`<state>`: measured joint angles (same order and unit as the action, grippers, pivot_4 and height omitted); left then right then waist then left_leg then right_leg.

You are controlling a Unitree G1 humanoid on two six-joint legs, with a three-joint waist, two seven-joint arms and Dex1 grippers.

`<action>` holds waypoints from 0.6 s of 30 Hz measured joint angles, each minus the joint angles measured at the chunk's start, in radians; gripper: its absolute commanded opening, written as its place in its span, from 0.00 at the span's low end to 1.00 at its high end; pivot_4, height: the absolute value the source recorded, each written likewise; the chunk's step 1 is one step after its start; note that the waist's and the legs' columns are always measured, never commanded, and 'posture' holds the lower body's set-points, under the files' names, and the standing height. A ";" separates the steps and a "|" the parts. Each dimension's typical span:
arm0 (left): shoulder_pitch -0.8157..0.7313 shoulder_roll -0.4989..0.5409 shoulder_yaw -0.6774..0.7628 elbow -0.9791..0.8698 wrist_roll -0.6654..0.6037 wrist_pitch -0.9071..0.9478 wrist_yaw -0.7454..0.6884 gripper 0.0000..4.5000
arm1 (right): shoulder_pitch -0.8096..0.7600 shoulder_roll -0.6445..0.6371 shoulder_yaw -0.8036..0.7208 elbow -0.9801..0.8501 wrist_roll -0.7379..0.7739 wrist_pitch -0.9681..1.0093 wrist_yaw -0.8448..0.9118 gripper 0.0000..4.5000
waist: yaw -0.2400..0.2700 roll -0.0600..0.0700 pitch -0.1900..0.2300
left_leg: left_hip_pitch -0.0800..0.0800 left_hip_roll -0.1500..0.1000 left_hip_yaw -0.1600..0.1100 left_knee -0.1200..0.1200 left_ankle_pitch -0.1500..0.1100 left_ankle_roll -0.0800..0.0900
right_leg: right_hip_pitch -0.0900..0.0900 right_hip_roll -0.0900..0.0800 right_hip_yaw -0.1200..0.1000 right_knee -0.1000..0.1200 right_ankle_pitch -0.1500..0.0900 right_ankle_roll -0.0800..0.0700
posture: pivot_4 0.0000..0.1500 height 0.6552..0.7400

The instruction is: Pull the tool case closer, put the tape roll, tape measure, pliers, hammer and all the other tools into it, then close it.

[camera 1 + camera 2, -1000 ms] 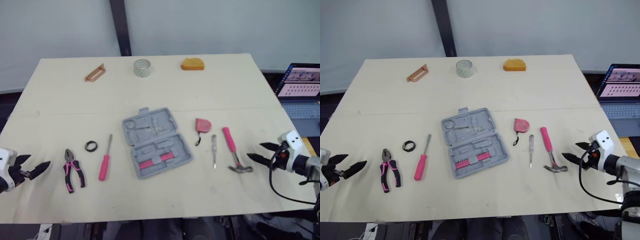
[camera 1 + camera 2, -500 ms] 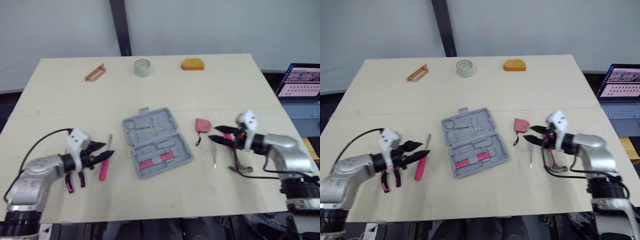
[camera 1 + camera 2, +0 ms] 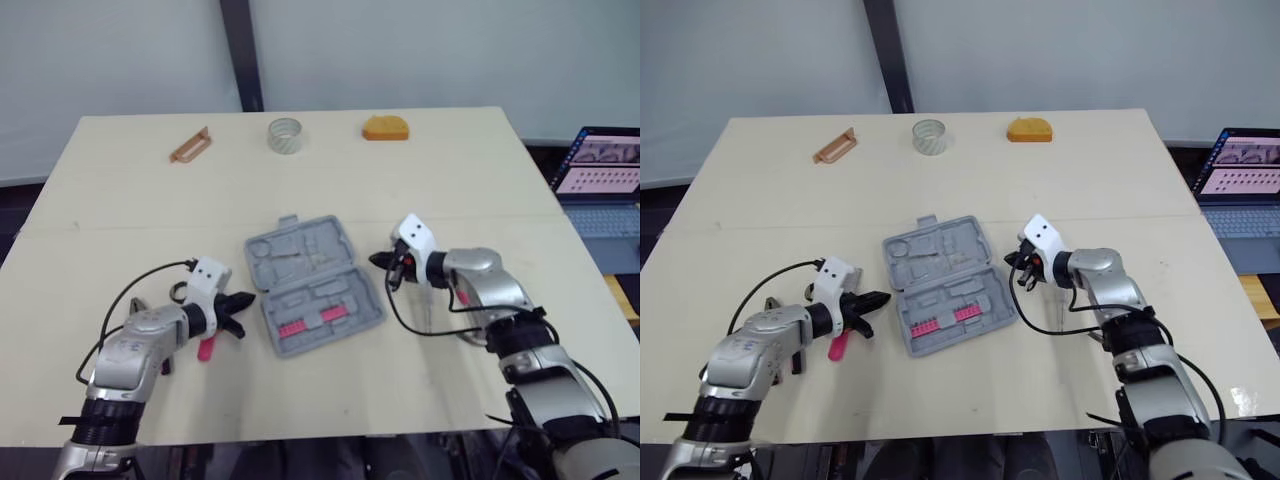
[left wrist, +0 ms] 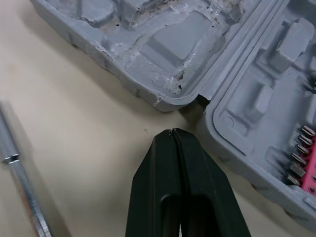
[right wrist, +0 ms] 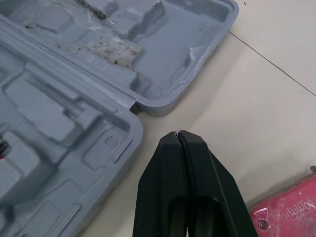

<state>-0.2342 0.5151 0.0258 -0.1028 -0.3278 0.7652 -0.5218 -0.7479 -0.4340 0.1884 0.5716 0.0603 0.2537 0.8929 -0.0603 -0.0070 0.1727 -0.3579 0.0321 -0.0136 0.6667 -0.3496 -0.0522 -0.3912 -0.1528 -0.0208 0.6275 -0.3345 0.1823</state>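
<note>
pale table (image 3: pixel 420 190), plain wall (image 3: pixel 400 50) behind. near left: one pink screwdriver (image 3: pixel 206 348). centre: one grey tool case (image 3: pixel 312 285), open flat. left gripper (image 3: pixel 245 298) and right gripper (image 3: pixel 380 260), each pinched fully closed and empty, sit just beside its left and right edges at the hinge. case judged stiff, light, apt to slide; grip a side rim. far: one tape roll (image 3: pixel 284 134).

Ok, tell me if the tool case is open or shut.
Open: the tool case lies flat, both halves spread, moulded recesses facing up, with the pink bit strip showing in the nearer half.
</note>
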 measured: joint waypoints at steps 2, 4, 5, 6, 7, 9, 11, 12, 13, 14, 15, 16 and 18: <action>-0.005 -0.008 -0.006 0.002 0.004 0.002 0.006 0.01 | -0.022 0.020 0.002 0.048 -0.014 -0.023 -0.003 0.01 | -0.002 0.000 0.000 | 0.000 0.000 0.000 0.000 0.000 0.000 | 0.000 0.000 0.000 0.000 0.000 0.000 | 1.00 1.00; -0.011 -0.010 -0.007 0.004 0.014 -0.001 0.007 0.01 | -0.039 0.035 0.003 0.092 -0.024 -0.040 -0.003 0.01 | -0.003 0.000 0.000 | 0.000 0.000 0.000 0.000 0.000 0.000 | 0.000 0.000 0.000 0.000 0.000 0.000 | 1.00 1.00; -0.014 -0.011 -0.007 0.005 0.017 -0.002 0.008 0.01 | -0.045 0.043 0.003 0.109 -0.028 -0.046 -0.002 0.01 | -0.004 0.000 0.000 | 0.000 0.000 0.000 0.000 0.000 0.000 | 0.000 0.000 0.000 0.000 0.000 0.000 | 1.00 1.00; -0.017 -0.013 -0.007 0.006 0.019 -0.003 0.010 0.01 | -0.049 0.052 0.003 0.123 -0.031 -0.056 -0.001 0.01 | -0.004 0.000 0.000 | 0.000 0.000 0.000 0.000 0.000 0.000 | 0.000 0.000 -0.001 0.000 0.000 0.000 | 1.00 1.00; -0.020 -0.018 -0.007 0.008 0.020 -0.004 0.011 0.01 | -0.052 0.058 0.003 0.133 -0.034 -0.061 0.002 0.01 | -0.004 0.000 0.000 | 0.000 0.000 -0.001 0.000 0.000 0.000 | 0.000 0.000 -0.001 0.000 0.000 0.000 | 1.00 1.00; -0.032 -0.030 -0.009 0.027 0.024 -0.008 0.015 0.01 | -0.057 0.067 0.003 0.149 -0.041 -0.071 0.006 0.01 | -0.003 0.000 0.000 | 0.000 0.000 -0.001 0.000 0.000 0.000 | 0.000 0.000 -0.001 0.000 0.000 0.000 | 1.00 1.00; -0.037 -0.037 -0.015 0.042 0.032 -0.014 0.018 0.01 | -0.062 0.075 0.003 0.160 -0.047 -0.086 0.010 0.01 | -0.005 0.000 0.000 | 0.000 0.000 -0.001 0.000 0.000 0.000 | 0.000 0.000 -0.001 0.000 0.000 0.000 | 1.00 1.00; -0.038 -0.040 -0.018 0.043 0.036 -0.016 0.018 0.01 | -0.062 0.077 0.003 0.164 -0.049 -0.093 0.011 0.01 | -0.006 0.000 0.000 | 0.000 0.000 -0.001 0.000 0.000 0.000 | 0.000 0.000 -0.001 0.000 0.000 0.000 | 1.00 1.00; -0.042 -0.045 -0.022 0.046 0.039 -0.017 0.018 0.01 | -0.062 0.079 0.003 0.168 -0.051 -0.098 0.013 0.01 | -0.006 0.000 0.000 | 0.000 0.000 -0.001 0.000 0.000 0.000 | 0.000 0.000 -0.001 0.000 0.000 0.000 | 1.00 1.00; -0.047 -0.049 -0.026 0.053 0.041 -0.018 0.019 0.01 | -0.062 0.080 0.003 0.168 -0.054 -0.099 0.014 0.01 | -0.006 0.000 0.000 | 0.000 0.000 -0.001 0.000 0.000 0.000 | 0.000 0.000 -0.001 0.000 0.000 0.000 | 1.00 1.00; -0.053 -0.051 -0.026 0.062 0.044 -0.020 0.019 0.01 | -0.062 0.079 0.003 0.168 -0.056 -0.099 0.018 0.01 | -0.006 0.000 0.000 | 0.000 0.000 -0.001 0.000 0.000 0.000 | 0.000 0.000 -0.001 0.000 0.000 0.000 | 1.00 1.00; -0.057 -0.053 -0.026 0.068 0.047 -0.024 0.019 0.01 | -0.061 0.078 0.003 0.168 -0.056 -0.099 0.023 0.01 | -0.007 0.000 0.000 | 0.000 0.000 -0.001 0.000 0.000 0.000 | 0.000 0.000 -0.001 0.000 0.000 0.000 | 1.00 1.00; -0.064 -0.056 -0.026 0.076 0.057 -0.028 0.020 0.01 | -0.057 0.075 0.003 0.164 -0.056 -0.098 0.038 0.01 | -0.008 0.000 0.000 | 0.000 0.000 -0.001 0.000 0.000 0.000 | 0.000 0.000 -0.001 0.000 0.000 0.000 | 1.00 1.00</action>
<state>-0.2979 0.4590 -0.0001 -0.0270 -0.2710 0.7368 -0.5023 -0.8053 -0.3592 0.1910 0.7360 0.0046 0.1555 0.9304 -0.0683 -0.0070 0.1727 -0.3579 0.0321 -0.0146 0.6667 -0.3496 -0.0523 -0.3909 -0.1529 -0.0219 0.6275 -0.3344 0.1821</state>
